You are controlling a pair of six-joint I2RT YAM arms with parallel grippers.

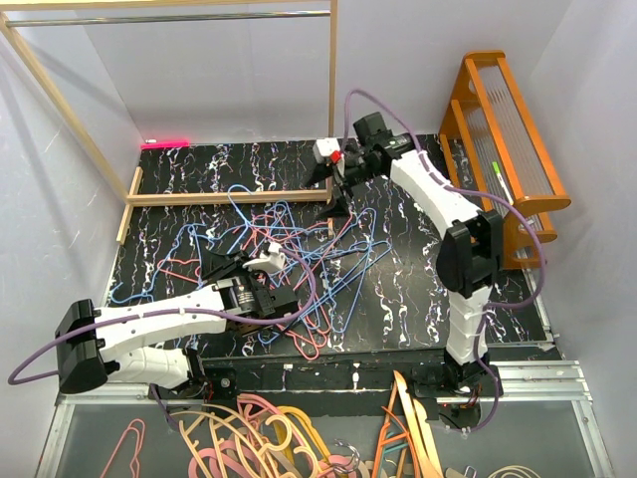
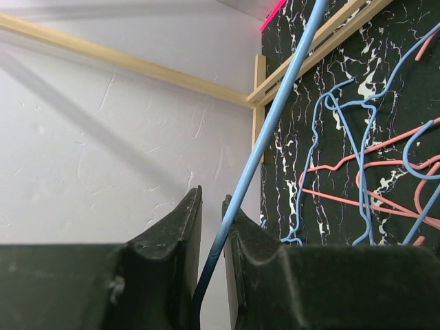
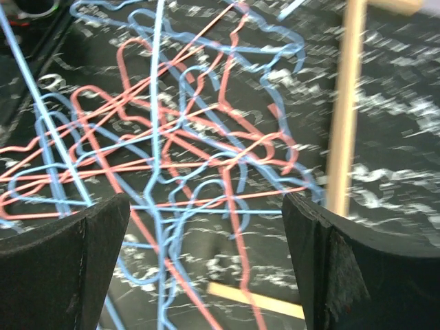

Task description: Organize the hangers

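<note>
**Item:** thin wire hangers (image 1: 299,249), pink-red and light blue, triangular with hook tops.

**Location:** one tangled heap at the centre of the top view, lying on the black, white-veined table (image 1: 418,289).

**Progress (judged):** barely begun. No hanger is seen on the metal rail (image 1: 179,18) of the pale wooden frame (image 1: 331,100) at upper left. Nearly the whole heap is left to separate and place.

**Left arm's fingers (image 2: 179,234):** almost closed, pinching one strand of a light blue wire hanger (image 2: 261,148). The strand runs from between them toward the upper right of the left wrist view.

**Right arm's fingers (image 3: 89,247):** spread wide, holding nothing, above the heap and beside the frame's upright post.

**Surroundings:**
- orange slatted wooden rack (image 1: 508,129), right edge of the top view
- thicker orange, pink and cream hangers (image 1: 259,438), bottom of the top view, below the table's near edge

**Obstructions (judged):** the wires cross and interlock, so lifting the held hanger will likely drag its neighbours. The frame's low crossbar (image 1: 179,198) lies close behind the heap.
</note>
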